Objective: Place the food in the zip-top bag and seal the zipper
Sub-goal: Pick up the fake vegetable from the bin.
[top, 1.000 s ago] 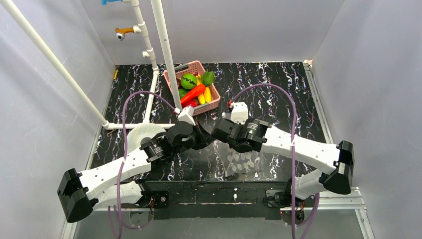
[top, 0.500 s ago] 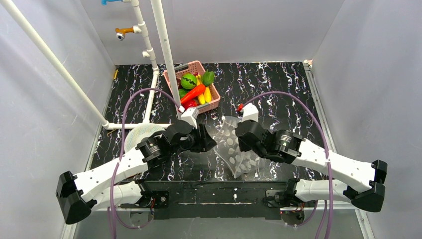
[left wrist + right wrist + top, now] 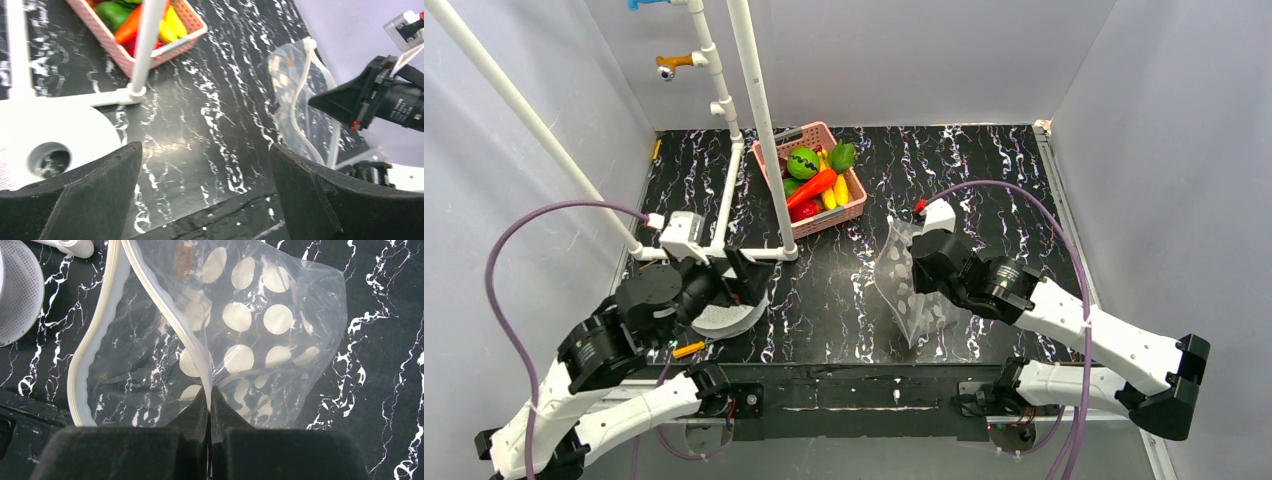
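Observation:
The food sits in the pink basket (image 3: 856,203) at the back: a green round piece (image 3: 803,162), an orange-red carrot (image 3: 812,187) and a yellow banana (image 3: 840,189). The clear zip-top bag (image 3: 907,300) with white dots hangs from my right gripper (image 3: 916,268), which is shut on its zipper (image 3: 170,315). The bag's mouth gapes, and its other lip (image 3: 92,352) bows away. My left gripper (image 3: 746,280) is open and empty, well left of the bag (image 3: 300,100), with bare table between its fingers (image 3: 95,190). The basket (image 3: 192,35) shows at the top of the left wrist view.
A white pipe frame (image 3: 759,120) stands upright just in front of the basket, with its foot (image 3: 134,91) on the table. A white perforated disc (image 3: 719,315) lies under my left gripper. Grey walls close in the table on three sides.
My left gripper let go of the bag, opened wide and swung left over the white disc. My right gripper kept the bag and drifted slightly right; the bag's mouth now gapes.

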Controlling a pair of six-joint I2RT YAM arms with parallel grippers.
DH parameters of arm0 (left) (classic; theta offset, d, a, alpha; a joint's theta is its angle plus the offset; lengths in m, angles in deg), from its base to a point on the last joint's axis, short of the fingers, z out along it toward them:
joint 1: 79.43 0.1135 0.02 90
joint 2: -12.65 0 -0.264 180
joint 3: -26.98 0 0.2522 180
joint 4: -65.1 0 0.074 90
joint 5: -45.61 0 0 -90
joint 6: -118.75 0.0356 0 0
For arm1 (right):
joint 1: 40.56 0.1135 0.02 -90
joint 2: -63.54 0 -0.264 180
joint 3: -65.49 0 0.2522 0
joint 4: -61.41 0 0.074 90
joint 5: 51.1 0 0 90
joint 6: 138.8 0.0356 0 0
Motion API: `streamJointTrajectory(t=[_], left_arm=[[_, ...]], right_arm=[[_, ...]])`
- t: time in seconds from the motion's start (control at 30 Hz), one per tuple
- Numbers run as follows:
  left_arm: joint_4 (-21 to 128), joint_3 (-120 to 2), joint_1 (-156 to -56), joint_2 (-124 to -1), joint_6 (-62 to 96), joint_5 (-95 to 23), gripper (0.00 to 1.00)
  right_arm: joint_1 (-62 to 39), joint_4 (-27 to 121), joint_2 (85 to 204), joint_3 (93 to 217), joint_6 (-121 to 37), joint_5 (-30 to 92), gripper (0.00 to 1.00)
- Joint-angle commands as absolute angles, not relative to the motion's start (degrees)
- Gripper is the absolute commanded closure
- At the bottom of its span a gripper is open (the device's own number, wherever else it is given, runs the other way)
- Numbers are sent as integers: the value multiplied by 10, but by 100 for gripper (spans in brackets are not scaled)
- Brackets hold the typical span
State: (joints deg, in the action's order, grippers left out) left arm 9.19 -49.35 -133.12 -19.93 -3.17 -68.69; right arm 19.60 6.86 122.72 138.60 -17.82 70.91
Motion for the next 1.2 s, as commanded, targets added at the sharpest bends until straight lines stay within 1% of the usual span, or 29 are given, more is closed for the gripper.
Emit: streamJointTrajectory(t=[0.0,0.13,0.23,0.27,0.33,0.4,0.53,0.63,0.73,0.83,0.93,1.03,1.17], left_arm=[[20,-513,-1329,-232,15,-763,2],[73,-501,-1328,-290,54,-694,2],[112,-519,-1327,-380,96,-676,2],[111,-540,-1327,-419,114,-680,2],[107,-588,-1327,-504,148,-690,7],[119,-625,-1327,-577,175,-711,10],[135,-709,-1333,-700,224,-730,17],[167,-748,-1332,-781,282,-763,17],[197,-789,-1323,-868,376,-811,16],[217,-828,-1287,-942,428,-843,16],[241,-861,-1248,-997,463,-841,17],[277,-886,-1234,-1037,514,-847,19],[304,-916,-1218,-1066,547,-843,27]], right_arm=[[173,118,1240,1391,-203,670,99],[170,110,1243,1393,-203,669,99],[165,98,1224,1382,-198,682,99],[162,90,1214,1379,-191,692,99],[153,73,1189,1366,-175,716,99],[144,53,1163,1351,-152,750,99],[112,-23,1121,1337,-78,817,99],[82,-66,1098,1333,-38,846,99],[66,-58,1074,1325,-59,837,99],[64,-44,1051,1319,-72,822,99],[63,-29,1025,1308,-82,805,99],[63,-6,1004,1291,-101,793,99],[63,-8,996,1283,-116,794,99]])
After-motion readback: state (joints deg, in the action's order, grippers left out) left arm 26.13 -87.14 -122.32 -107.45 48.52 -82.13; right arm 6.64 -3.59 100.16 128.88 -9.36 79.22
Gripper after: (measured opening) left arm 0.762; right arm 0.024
